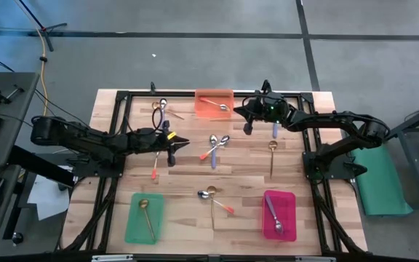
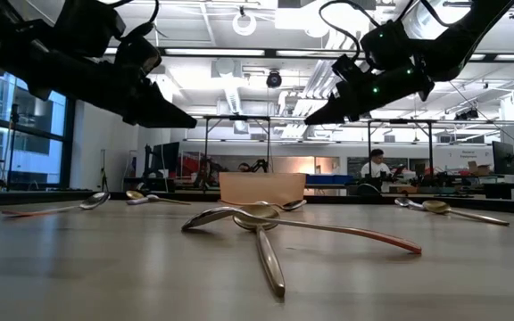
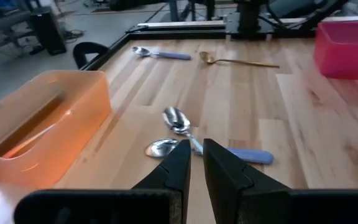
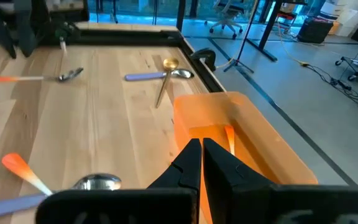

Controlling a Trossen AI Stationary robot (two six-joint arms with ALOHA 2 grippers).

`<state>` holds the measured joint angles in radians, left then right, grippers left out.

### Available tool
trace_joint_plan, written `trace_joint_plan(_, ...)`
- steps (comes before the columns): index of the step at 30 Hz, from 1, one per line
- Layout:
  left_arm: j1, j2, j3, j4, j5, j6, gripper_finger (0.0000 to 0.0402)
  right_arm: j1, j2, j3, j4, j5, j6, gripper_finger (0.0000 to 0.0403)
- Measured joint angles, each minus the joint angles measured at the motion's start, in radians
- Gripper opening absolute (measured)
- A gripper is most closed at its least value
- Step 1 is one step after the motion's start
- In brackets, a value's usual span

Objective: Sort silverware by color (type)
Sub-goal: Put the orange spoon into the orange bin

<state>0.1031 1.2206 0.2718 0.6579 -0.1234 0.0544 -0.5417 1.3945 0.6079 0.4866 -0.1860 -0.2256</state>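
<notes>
Over the table's left half, I see my left arm stretched out nearly level from its base at the left edge, its left gripper point(image 1: 181, 143) pointing toward the table's middle. From its wrist view the fingers point(image 3: 180, 167) are nearly pressed together with only a narrow slit between them, holding nothing. Just ahead of them lie a crossed pair of spoons, an orange-handled spoon over a purple-handled spoon point(image 1: 213, 154). Another orange-handled spoon point(image 1: 156, 169) lies just below the gripper in the high view.

My right arm reaches from the right edge toward the back of the table, elbow bent, its right gripper point(image 1: 240, 109) beside the orange tray point(image 1: 214, 104). Its fingers point(image 4: 191, 163) are closed together, empty. One orange-handled spoon point(image 1: 214, 104) lies inside that tray.

Elsewhere: a gold spoon point(image 1: 272, 155) lies near the right side with a purple-handled spoon point(image 1: 275, 129) just behind it; a gold one point(image 1: 146, 217) sits in the green tray point(image 1: 132, 225); a purple-handled spoon point(image 1: 273, 217) sits in the pink tray point(image 1: 291, 200). A small cluster point(image 1: 214, 199) of gold and orange-handled spoons lies front centre, and another group point(image 1: 164, 110) is at the back left.
</notes>
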Motion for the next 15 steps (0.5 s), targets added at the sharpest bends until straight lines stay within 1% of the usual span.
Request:
trace_joint_plan(3,-0.009,0.010,0.000,0.005,0.035,0.001,0.0035,0.005,0.000,0.000,0.026,0.000,0.032,0.0000)
trace_joint_plan(6,-0.005,0.021,0.001,0.028,0.036,0.001,0.0035,0.006,0.000,0.000,0.039,0.004,0.021,0.0000)
trace_joint_plan(11,0.022,0.034,0.045,0.041,0.040,-0.032,0.0035,0.005,0.000,0.000,0.107,0.128,0.014,0.0000)
trace_joint_plan(15,0.022,0.048,0.085,-0.001,0.098,-0.018,0.0035,0.004,-0.008,0.000,0.122,0.128,0.001,0.0000)
